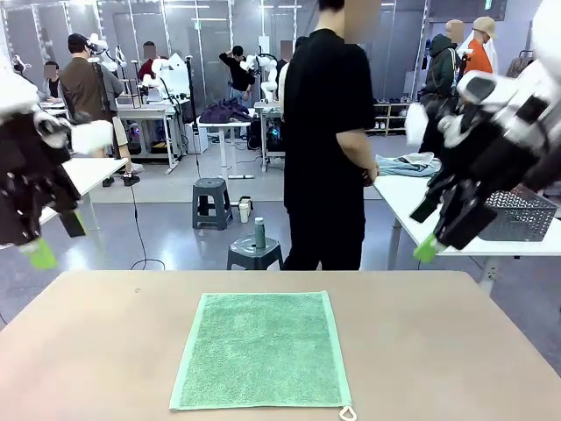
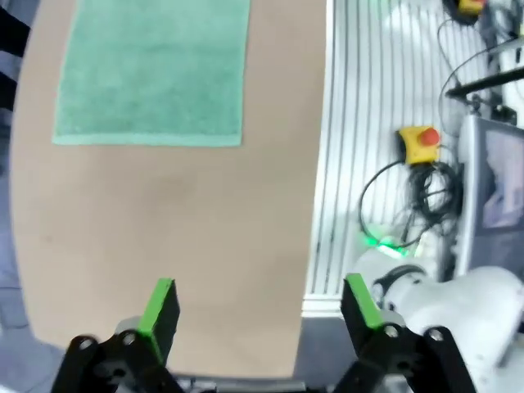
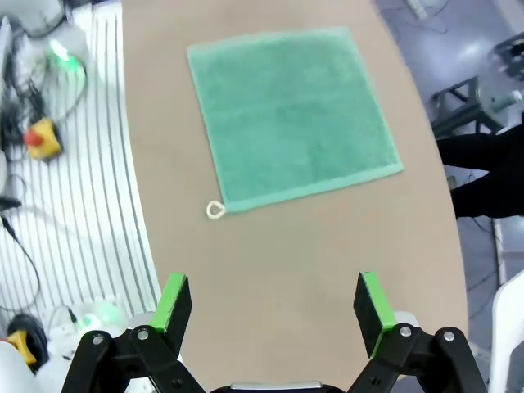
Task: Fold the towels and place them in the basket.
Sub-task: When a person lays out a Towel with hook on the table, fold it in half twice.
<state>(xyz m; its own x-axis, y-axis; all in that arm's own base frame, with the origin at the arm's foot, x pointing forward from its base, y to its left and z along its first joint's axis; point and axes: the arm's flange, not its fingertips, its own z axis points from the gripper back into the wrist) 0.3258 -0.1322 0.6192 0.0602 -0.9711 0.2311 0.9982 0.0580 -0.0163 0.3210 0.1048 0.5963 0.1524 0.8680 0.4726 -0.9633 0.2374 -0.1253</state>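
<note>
I am holding both claws wide apart and empty, left gripper [image 2: 260, 309] and right gripper [image 3: 274, 307] raised at either side, while the mint-green towel [image 1: 261, 349] is lying flat and unfolded at the middle of the tan table [image 1: 456, 351]. Folding is not yet begun, I judge. The next move is calling for 2 corner pinches, with the dark mesh basket [image 1: 526, 215] waiting on a white side table [image 1: 412, 189] in a busy workshop.

Mint-green towel [image 1: 261, 349] lies flat, unfolded — white loop [image 1: 348, 412] at its near-right corner — dark mesh basket [image 1: 526, 217] well apart, far right.
</note>
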